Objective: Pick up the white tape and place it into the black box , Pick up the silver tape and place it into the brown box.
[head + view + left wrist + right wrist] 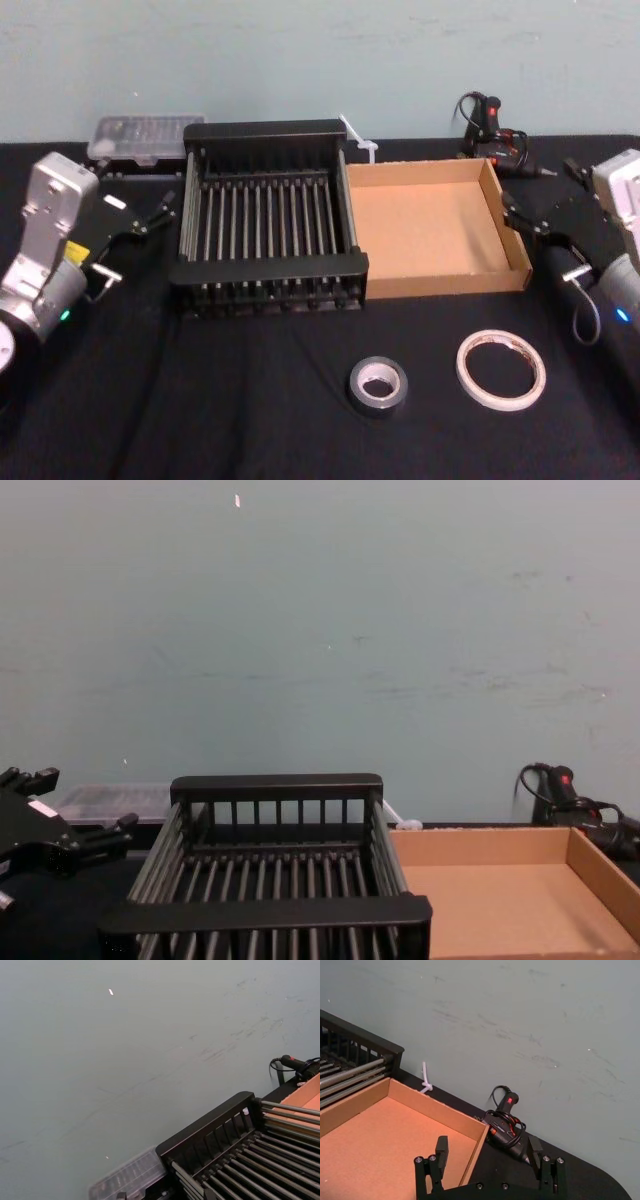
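The left gripper (150, 215) is parked at the frame's left edge beside the black box (268, 270), the right gripper (520, 215) is moving at the right edge beside the brown box (435, 285). Your right gripper's fingers (441, 1147) stand spread and empty; so do the left's. Find the white tape (501, 370) at lower right and the silver tape (378, 386) at lower centre, both flat on the cloth. Expect light, stiff rolls; pinch across one wall through the open core. Neither tape's underside is visible.
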{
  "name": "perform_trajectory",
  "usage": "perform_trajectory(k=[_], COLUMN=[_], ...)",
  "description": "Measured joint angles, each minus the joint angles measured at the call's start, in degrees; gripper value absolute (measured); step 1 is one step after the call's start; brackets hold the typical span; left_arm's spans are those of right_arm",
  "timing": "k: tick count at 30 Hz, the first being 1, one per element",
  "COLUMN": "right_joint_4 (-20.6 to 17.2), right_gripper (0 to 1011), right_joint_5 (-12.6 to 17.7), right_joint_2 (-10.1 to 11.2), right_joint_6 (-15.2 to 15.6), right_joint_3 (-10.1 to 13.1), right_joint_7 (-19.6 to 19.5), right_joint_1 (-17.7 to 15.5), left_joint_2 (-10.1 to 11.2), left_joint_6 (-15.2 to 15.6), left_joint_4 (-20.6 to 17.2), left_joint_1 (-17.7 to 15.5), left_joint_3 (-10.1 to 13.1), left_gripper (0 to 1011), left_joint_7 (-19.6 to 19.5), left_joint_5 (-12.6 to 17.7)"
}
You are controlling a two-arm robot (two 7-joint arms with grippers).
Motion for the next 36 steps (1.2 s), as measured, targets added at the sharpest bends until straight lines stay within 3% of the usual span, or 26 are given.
perform_trajectory(k=[11,29,36], right_joint_4=[-6.81,-16.23,-19.91], right_gripper=[1002,1003,1002], right_joint_5=[5.24,6.22,8.07], right_joint_2=[2.67,4.50,5.39], right_joint_6=[0.12,-0.06,0.89], right_joint_3=[4.98,10.37,12.59], right_joint_7=[4.46,4.68,6.10], right_joint_1=[-6.65,-16.51,-20.27], left_joint_2=[0.00,0.00,0.00], left_joint_6=[0.00,0.00,0.00], left_joint_4=[0.00,0.00,0.00], left_joint_1=[0.00,0.00,0.00], left_joint_3=[0.00,0.00,0.00], left_gripper=[1001,1001,1001], left_joint_7=[0.00,0.00,0.00], left_joint_5=[0.00,0.00,0.00])
